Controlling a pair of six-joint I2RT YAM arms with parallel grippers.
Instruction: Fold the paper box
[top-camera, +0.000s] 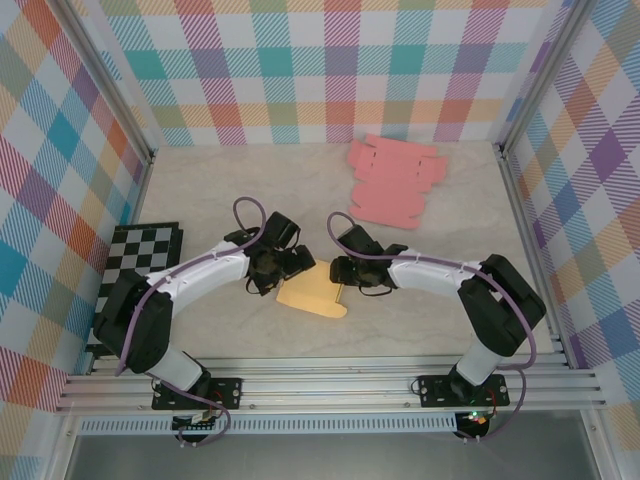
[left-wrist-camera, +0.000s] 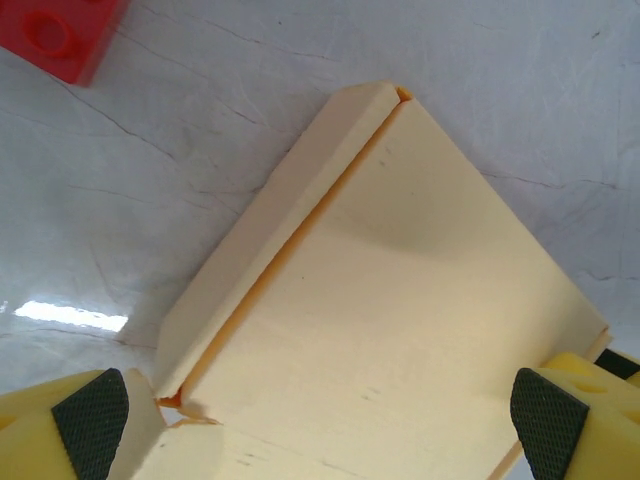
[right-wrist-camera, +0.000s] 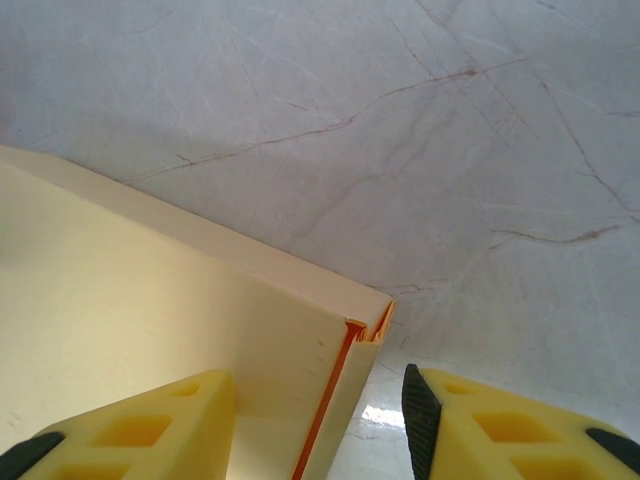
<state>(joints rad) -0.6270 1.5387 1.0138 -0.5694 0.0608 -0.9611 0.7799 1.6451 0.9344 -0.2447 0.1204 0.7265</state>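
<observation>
Cream-yellow cardboard, a folded paper box (top-camera: 312, 293), lies on the pale marbled table (top-camera: 230, 190) close to the middle of its near edge, between the two arms. The left gripper (left-wrist-camera: 318, 420) is released, its jaws spread wide to either side of the box's end. The right gripper (right-wrist-camera: 312, 400) is half spread, straddling the box's corner edge without pinching it. Near the far right corner, well apart, lie flat pink cardboard blanks (top-camera: 393, 182).
</observation>
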